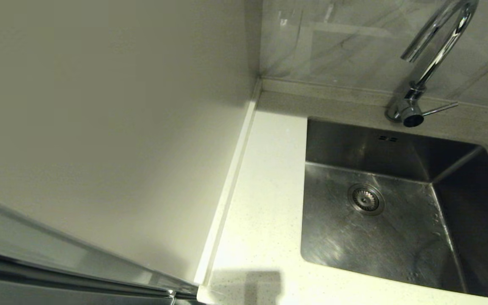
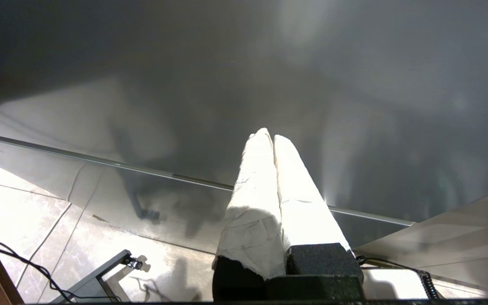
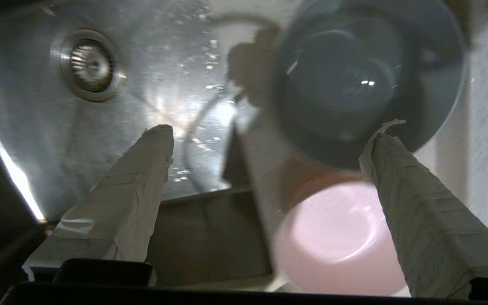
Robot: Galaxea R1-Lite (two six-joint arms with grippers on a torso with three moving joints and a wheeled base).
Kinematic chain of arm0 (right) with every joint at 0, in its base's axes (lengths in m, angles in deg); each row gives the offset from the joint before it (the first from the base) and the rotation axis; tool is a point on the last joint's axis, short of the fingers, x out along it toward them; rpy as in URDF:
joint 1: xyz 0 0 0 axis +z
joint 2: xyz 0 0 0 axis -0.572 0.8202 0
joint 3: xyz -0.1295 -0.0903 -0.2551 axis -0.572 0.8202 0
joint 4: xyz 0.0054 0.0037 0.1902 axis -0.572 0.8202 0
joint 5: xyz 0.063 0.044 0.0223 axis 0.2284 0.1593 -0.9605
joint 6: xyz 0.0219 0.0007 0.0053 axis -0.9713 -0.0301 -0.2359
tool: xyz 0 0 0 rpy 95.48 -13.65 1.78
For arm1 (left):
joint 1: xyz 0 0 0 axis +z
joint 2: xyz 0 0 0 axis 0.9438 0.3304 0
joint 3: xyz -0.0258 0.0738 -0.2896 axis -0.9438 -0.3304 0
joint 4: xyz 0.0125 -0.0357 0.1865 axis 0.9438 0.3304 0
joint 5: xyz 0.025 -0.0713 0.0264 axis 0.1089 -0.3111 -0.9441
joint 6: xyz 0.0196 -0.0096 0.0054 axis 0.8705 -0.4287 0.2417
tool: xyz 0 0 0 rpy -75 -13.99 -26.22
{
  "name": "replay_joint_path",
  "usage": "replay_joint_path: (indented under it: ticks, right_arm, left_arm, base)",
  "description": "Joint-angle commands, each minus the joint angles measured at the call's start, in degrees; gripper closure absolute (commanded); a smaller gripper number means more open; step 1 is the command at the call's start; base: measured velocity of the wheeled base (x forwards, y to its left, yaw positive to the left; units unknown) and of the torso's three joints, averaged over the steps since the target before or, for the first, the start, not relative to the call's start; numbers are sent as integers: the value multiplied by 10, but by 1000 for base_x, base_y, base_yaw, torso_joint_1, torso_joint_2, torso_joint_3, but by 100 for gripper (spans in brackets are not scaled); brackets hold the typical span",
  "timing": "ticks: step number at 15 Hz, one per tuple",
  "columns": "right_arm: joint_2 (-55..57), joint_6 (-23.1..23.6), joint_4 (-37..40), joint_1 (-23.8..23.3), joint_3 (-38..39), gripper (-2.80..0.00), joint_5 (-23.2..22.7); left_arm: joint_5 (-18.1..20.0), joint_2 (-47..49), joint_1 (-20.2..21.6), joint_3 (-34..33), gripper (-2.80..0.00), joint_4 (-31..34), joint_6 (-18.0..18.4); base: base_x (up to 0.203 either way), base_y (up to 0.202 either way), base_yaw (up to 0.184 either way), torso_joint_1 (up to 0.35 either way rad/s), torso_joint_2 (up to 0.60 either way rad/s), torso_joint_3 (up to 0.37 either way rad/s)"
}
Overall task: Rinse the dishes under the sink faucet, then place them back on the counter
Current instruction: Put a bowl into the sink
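In the right wrist view my right gripper [image 3: 271, 132] is open and holds nothing. It hangs over the sink's [image 3: 163, 76] rim, one finger above the wet basin. The other fingertip [image 3: 381, 140] lines up with the rim of a pale blue-grey bowl [image 3: 354, 76]. A pale pink bowl [image 3: 337, 237] stands beside that bowl on the speckled counter [image 3: 483, 140]. The whitish-mint bowl is out of view. The head view shows the chrome faucet [image 1: 434, 55], the sink [image 1: 396, 245] and the counter [image 1: 265, 190], but no bowl or arm. My left gripper [image 2: 269, 137] is shut on nothing, parked low.
The faucet's side lever [image 1: 439, 109] sticks out towards the right. The drain strainer [image 1: 365, 199] lies in the basin floor, below the overflow slots [image 1: 387, 138]. A smooth cream wall panel [image 1: 100, 127] bounds the counter on the left. Water drops speckle the basin.
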Motion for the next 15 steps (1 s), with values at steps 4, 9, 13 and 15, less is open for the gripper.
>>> replay_joint_path:
  ticks: [4,9,13,15]
  right_arm:
    - [80,77,4,-14,-11,-280,1]
    - [27,137,4,-13,49,-280,2]
    - [4,171,-1,3,94,-280,18]
    - [8,180,-3,15,94,-280,16]
  left_arm:
    - [0,-2,0,0,0,0,0]
    - [0,-2,0,0,0,0,0]
    - [0,-2,0,0,0,0,0]
    - [0,-2,0,0,0,0,0]
  base:
    - [0,0,0,0,0,0]
    - [0,0,0,0,0,0]
    - [0,0,0,0,0,0]
    - [0,0,0,0,0,0]
